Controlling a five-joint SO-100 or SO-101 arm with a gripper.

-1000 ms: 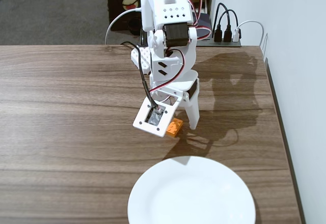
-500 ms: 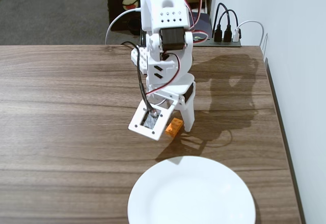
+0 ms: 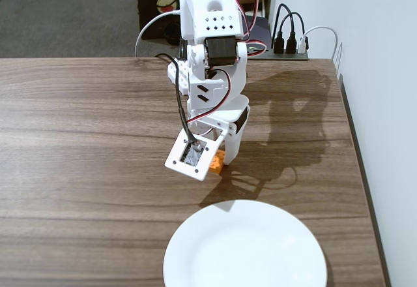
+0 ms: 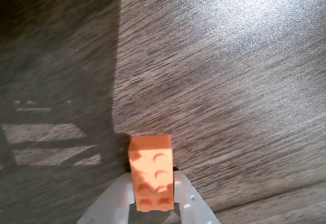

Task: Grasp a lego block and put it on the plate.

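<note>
The orange lego block (image 4: 151,170) lies lengthwise between my white fingers (image 4: 120,196), studs up, and both jaws press its long sides. In the fixed view only a corner of the lego block (image 3: 217,163) shows under the wrist camera mount. My gripper (image 3: 223,159) is shut on it, close to the wooden table; I cannot tell whether the block is touching the table. The white plate (image 3: 244,248) sits empty at the near edge, a short way in front of the gripper.
The arm's base (image 3: 212,13) stands at the back of the table. A power strip with plugs (image 3: 290,42) lies at the back right. A white wall (image 3: 384,104) runs along the table's right edge.
The right finger has swung in against the block, so the jaws went from open around it to shut on it. The block shifted slightly left under the wrist.
</note>
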